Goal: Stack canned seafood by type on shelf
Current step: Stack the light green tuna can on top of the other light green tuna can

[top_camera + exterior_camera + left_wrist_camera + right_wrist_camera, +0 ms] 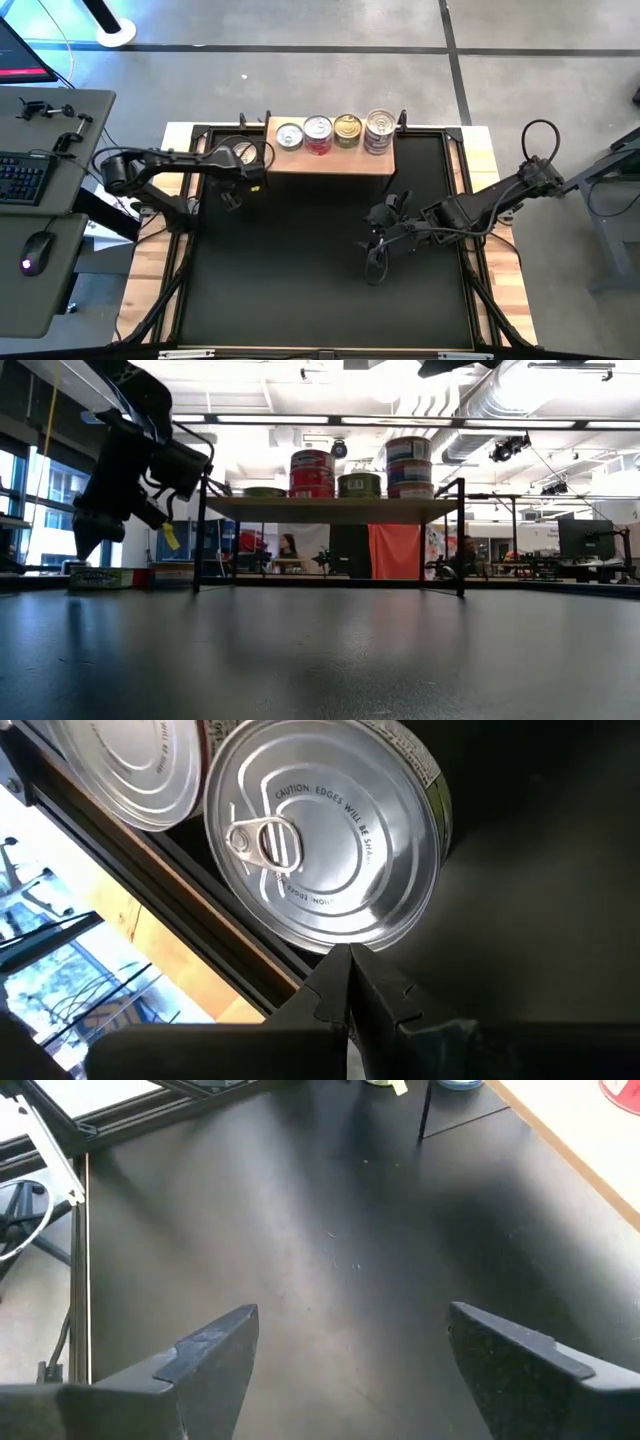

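Four stacks of canned seafood (333, 133) stand in a row on the shelf (330, 160) at the table's far edge. The left pincer (350, 982), fingers pressed together, hovers above a silver-lidded can (325, 835) beside the shelf's left end. The right pincer (350, 1360) hangs wide and empty over the black mat (320, 270).

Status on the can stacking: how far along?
Done: four groups of cans sit on the shelf; the red stack and blue-purple stack are tallest. In hand: nothing. The left gripper is shut, hovering by three cans on the mat off the shelf's left end. The right gripper is open and empty. Left: those three cans.
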